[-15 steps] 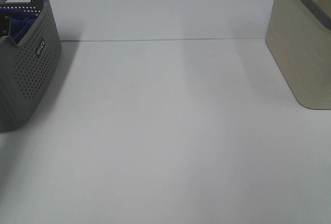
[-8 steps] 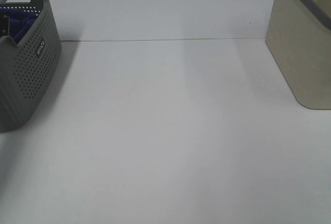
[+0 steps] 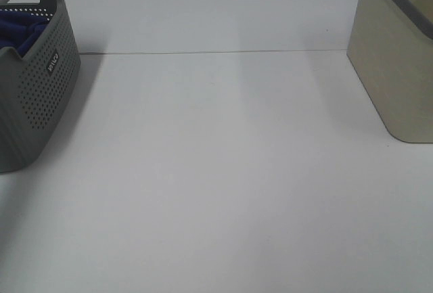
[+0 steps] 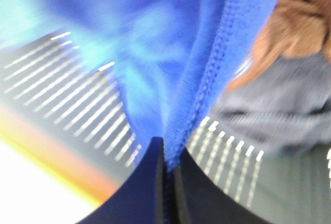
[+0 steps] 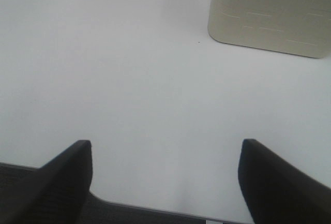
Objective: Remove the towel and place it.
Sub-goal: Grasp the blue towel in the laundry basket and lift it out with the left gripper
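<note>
The royal-blue towel (image 3: 19,28) lies inside the grey perforated basket (image 3: 40,90) at the far left of the exterior view, only partly showing over the rim. In the left wrist view my left gripper (image 4: 168,154) is shut on the towel's (image 4: 170,43) stitched edge, inside the basket. The left gripper itself does not show in the exterior view. My right gripper (image 5: 165,151) is open and empty above the bare white table (image 5: 129,69).
A beige bin (image 3: 396,56) stands at the right edge of the table; it also shows in the right wrist view (image 5: 271,14). Brown and grey cloths (image 4: 289,69) lie in the basket beside the towel. The white table (image 3: 223,171) lies between basket and bin.
The dark piece of the left gripper seen at the basket's left edge has gone out of the exterior view. The towel folds in the basket have shifted slightly.
</note>
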Motion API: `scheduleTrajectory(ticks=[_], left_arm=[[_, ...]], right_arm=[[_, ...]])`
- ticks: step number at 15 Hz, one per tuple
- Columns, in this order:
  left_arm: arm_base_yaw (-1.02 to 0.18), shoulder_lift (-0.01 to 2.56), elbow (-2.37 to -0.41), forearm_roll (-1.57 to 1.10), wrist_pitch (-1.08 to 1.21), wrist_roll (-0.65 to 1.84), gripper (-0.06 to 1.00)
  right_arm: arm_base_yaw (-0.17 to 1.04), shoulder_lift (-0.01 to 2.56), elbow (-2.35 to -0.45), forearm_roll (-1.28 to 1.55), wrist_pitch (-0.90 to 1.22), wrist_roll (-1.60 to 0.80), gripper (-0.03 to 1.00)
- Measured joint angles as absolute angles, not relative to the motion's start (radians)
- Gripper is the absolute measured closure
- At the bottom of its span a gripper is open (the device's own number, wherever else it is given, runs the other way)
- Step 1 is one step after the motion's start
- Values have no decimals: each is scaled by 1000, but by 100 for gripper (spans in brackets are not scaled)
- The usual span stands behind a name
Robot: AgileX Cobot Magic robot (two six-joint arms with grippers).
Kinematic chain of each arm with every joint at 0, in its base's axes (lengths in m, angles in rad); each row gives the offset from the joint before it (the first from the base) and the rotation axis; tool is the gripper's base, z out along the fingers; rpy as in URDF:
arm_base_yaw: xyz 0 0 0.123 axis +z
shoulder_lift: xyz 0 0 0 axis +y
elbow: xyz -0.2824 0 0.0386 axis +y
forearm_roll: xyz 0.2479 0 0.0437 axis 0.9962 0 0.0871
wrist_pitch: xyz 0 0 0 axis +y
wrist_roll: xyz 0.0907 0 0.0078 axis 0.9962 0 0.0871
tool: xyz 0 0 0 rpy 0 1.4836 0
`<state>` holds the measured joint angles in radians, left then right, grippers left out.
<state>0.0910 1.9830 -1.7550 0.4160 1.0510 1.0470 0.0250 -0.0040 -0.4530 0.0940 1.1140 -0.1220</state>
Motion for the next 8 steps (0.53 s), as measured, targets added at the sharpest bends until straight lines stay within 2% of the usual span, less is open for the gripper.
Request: scheduleTrajectory(ticks=[5,8], left_arm=[[38,1728,-1755,411,1037,1047,94],[-72,1587,-1755,426,964,1026,94]], right_arm=[[25,-4,-453,94,1114,-122,20],[25,-4,-453,96,1114,-122,20]])
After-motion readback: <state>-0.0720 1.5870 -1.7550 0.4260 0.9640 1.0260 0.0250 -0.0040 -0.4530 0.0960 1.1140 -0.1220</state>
